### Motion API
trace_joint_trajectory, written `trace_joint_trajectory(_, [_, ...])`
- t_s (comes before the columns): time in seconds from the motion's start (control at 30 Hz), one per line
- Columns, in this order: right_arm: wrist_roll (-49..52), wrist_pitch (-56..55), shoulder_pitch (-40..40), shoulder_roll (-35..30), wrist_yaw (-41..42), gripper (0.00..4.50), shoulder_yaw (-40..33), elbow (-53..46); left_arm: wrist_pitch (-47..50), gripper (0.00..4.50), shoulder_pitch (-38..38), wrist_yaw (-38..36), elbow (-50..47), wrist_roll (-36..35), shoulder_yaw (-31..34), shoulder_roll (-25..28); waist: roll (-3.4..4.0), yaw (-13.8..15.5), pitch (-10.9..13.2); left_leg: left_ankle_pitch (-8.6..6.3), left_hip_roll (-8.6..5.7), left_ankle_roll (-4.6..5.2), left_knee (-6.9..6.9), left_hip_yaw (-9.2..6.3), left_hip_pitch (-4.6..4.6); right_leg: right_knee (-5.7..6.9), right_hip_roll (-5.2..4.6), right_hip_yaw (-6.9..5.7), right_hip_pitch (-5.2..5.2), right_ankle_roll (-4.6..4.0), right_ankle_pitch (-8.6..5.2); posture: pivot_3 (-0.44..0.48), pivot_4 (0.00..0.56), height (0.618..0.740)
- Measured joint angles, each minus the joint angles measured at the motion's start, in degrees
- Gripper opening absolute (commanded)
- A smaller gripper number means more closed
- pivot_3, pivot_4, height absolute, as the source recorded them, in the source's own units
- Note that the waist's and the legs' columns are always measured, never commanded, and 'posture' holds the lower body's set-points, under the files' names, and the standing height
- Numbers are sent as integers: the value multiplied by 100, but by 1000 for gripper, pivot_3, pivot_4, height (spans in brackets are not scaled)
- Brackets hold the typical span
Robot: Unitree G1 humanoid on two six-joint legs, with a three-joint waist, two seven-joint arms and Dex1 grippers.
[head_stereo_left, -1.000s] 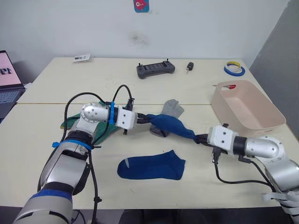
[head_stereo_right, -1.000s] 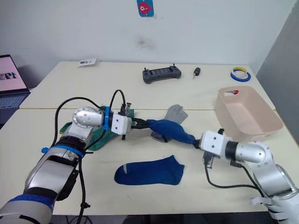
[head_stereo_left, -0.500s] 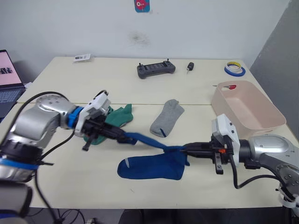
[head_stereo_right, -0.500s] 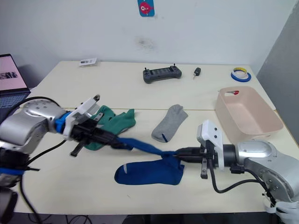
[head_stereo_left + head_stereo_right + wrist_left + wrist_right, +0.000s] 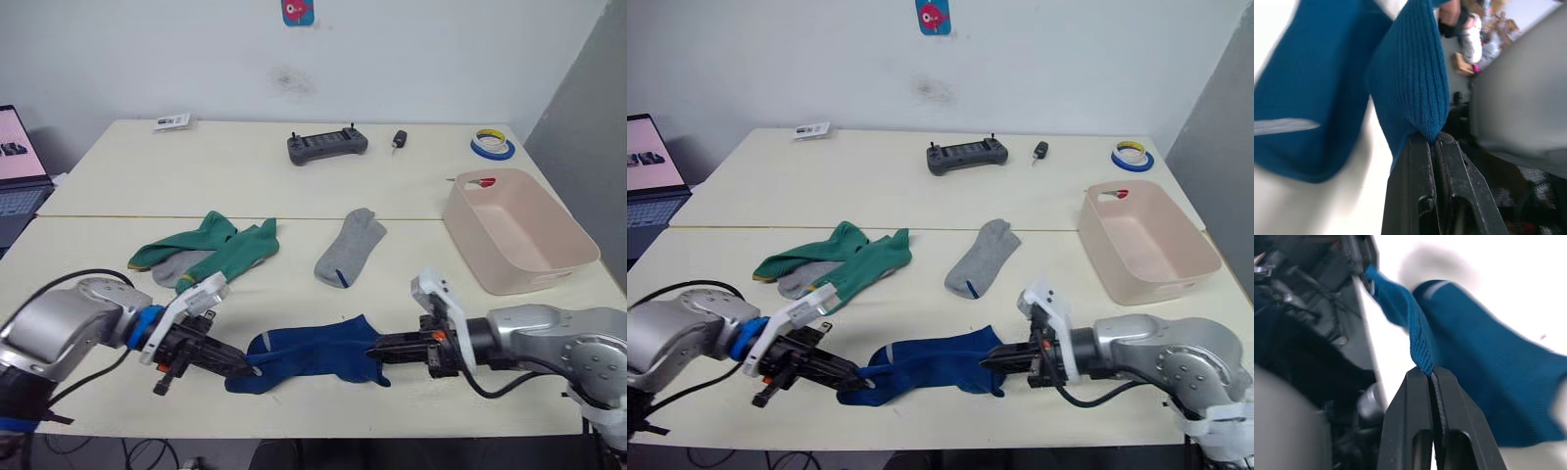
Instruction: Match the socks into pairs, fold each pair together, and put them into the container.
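Dark blue on dark blue now: you've brought the upper dark blue sock (image 5: 323, 343) over from where it hung stretched between your arms half a second ago, and it lies over the lower dark blue sock (image 5: 247, 382) on the near table (image 5: 118, 176). Your left gripper (image 5: 247, 370) is pinched tight on one end of the upper sock; in the left wrist view its fingers (image 5: 1422, 196) are closed with ribbed fabric bunched right at the tips. Your right gripper (image 5: 377, 350) is clamped on the other end, its fingers (image 5: 1420, 396) closed on a thin edge of knit, the rest of the sock running away beyond the tips. The two grippers face each other along the sock, so the matching step for this pair looks about done; the fold is what's left, and you'll likely need one end carried over toward the other fingertips. Watch that the lower sock peeks out just past your left fingertips, so the stack isn't quite square. Beyond the left fingers lie the green socks (image 5: 230, 252) with a grey sock (image 5: 181, 266) tucked among them; the other grey sock (image 5: 348, 247) sits apart, past the blue pair. The container (image 5: 509, 235) waits well beyond your right gripper, nothing visible in it yet.
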Motion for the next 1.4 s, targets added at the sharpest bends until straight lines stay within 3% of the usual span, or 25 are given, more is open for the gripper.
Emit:
trace_joint_trajectory(0.37, [-1381, -315, -312, 126, 127, 0, 763, 804, -327, 19, -570, 173, 1078, 1064, -501, -814, -1, 2, 1, -1, -1, 3, 0, 0, -5, 1, 1, -2, -6, 0, 0, 0, 150, 740])
trace_joint_trajectory(0.77, [-2069, -563, -322, 165, 435, 0, 886, 881, -423, 19, -1083, 128, 1474, 1604, -742, -1177, -1, -1, 1, -1, -1, 3, 0, -3, -5, 2, 1, -2, -5, 0, 0, 0, 150, 740])
trace_joint_trajectory(0.9, [-2285, -816, -322, 169, 502, 1032, 887, 829, -424, 0, -1159, 75, 1517, 1694, -767, -1195, -1, 0, 1, -1, -1, 3, 0, -3, -5, 2, 1, -3, -5, 0, 0, 0, 150, 740])
trace_joint_trajectory(1.1, [-2363, -960, -214, -130, 686, 3138, 446, 590, -412, 0, -1175, 35, 1506, 1732, -767, -1210, -1, 3, 1, -1, -1, 3, 0, -6, -6, 1, 0, -3, -3, 0, 0, 0, 150, 740])
trace_joint_trajectory(1.4, [-1518, -746, 1231, -151, 446, 3138, -1109, -514, -389, 0, -1178, 28, 1478, 1730, -765, -1227, -2, 7, 1, -2, 0, 3, -1, -9, -5, -1, -1, -3, 2, 0, 0, 0, 150, 740])
